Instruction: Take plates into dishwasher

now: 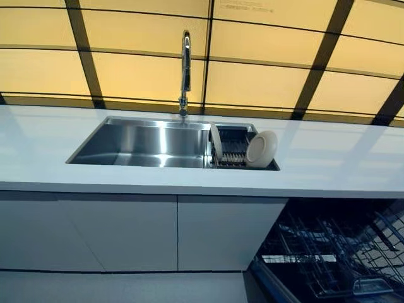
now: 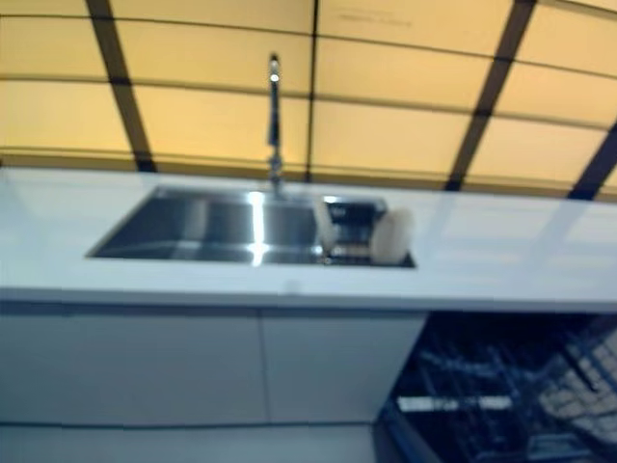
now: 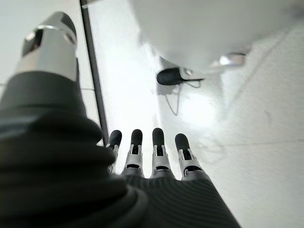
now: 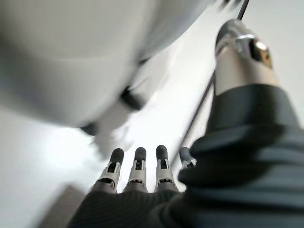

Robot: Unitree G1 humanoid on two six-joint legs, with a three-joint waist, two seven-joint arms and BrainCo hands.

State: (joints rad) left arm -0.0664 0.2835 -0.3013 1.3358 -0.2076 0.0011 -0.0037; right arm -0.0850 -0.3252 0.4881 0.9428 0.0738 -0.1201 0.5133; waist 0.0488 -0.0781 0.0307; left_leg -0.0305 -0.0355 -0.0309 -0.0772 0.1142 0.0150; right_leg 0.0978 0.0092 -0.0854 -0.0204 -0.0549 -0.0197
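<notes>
Both hands empty, plates waiting in the sink rack

Fingers of the left hand (image 3: 152,161) and right hand (image 4: 142,168) hang straight, holding nothing. Two white plates (image 1: 261,149) stand on edge in the rack (image 1: 232,146) inside the sink (image 1: 142,142), set into the desk (image 1: 328,158). Likely stiff, slick, breakable; pinch the rim. The dishwasher (image 1: 334,252) stands open.

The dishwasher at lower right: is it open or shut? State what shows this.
Open. The dishwasher shows its dark wire racks exposed below the countertop, with no door covering them.
</notes>
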